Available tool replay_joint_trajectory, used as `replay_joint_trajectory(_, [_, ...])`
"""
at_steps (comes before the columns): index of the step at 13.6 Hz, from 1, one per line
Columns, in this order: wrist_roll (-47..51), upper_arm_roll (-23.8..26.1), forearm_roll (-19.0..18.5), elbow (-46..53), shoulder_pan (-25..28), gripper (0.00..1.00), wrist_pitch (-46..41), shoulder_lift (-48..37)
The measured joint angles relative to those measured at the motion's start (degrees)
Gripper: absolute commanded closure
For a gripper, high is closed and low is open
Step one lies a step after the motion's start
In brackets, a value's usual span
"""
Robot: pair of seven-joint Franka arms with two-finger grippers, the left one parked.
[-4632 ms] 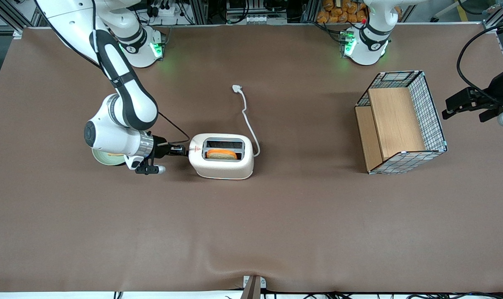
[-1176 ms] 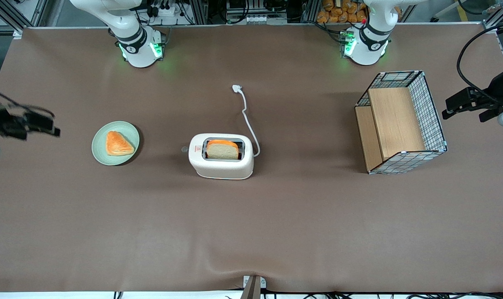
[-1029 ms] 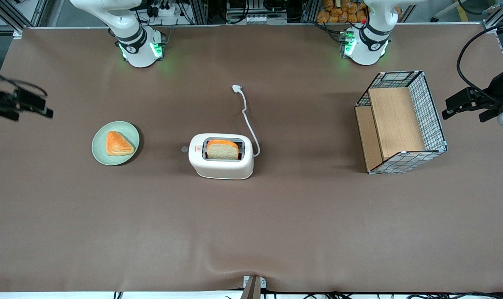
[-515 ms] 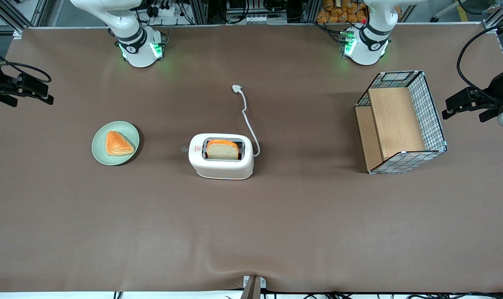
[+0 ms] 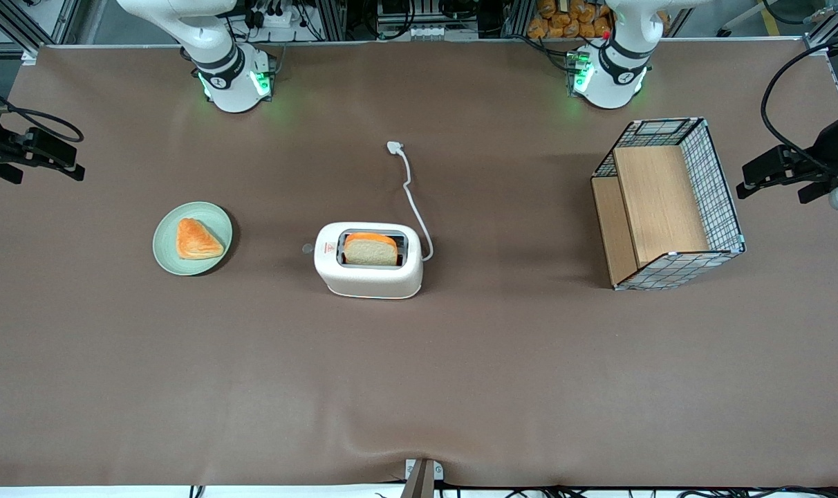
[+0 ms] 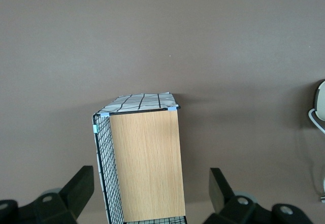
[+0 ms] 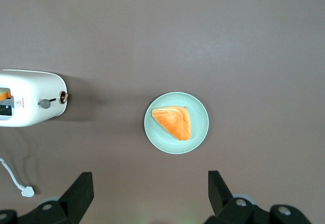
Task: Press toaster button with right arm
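Gripper (image 5: 73, 166) high at working arm's end of table, fingers (image 7: 81, 191) apart, holding nothing. Toaster (image 5: 368, 260) mid-table, well apart from gripper, with green plate (image 5: 192, 238) and pastry (image 7: 173, 122) between the two. Toaster button (image 7: 45, 103) on narrow end facing plate, so toaster's long axis pointing roughly at gripper. Slice (image 5: 370, 250) standing up out of slot. Looks like press done, arm parked; any further press needing a long travel over plate toward that end.
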Motion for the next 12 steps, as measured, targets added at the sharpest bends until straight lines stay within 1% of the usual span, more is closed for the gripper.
replay_joint_trajectory(5, [0.0, 0.04, -0.06, 0.16, -0.03, 0.0, 0.07, 0.03])
replay_joint_trajectory(8, [0.0, 0.06, -1.17, 0.17, -0.03, 0.0, 0.12, 0.03])
replay_joint_trajectory(12, [0.0, 0.06, -1.28, 0.17, -0.11, 0.0, 0.12, 0.03])
